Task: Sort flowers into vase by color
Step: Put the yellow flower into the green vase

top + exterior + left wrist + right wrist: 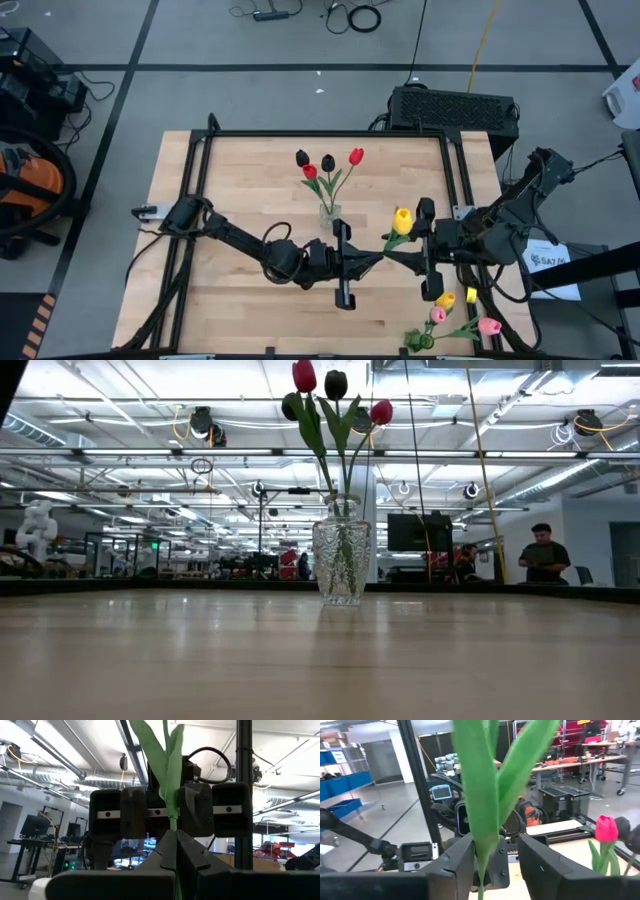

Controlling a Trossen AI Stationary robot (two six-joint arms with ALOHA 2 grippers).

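**Yellow tulip caught between two arms, mid-handover**

Closest in, at the table [240,310] edge by the right arm's base, the unsorted flowers lie loose: a pink tulip [489,326], a second pink one [438,314] and one yellow head [446,298] beside them.

Farther in, over the middle of the table, the two arms meet tip to tip. The left end effector [376,259] has its fingers [176,851] pressed together on the green stem of a yellow tulip [402,220], whose head stands off to the right arm's side. The right end effector [390,253] faces it with its fingers [462,862] apart, the same stem and leaves running between them without being pinched.

Beyond them stands the glass vase [341,565], already holding two red and two black tulips [328,162].

This reads as a pass between arms. Next, one end effector must hold the stem alone and the other back away straight, so the leaves do not snag. No second vase shows, so where yellow belongs is unclear.
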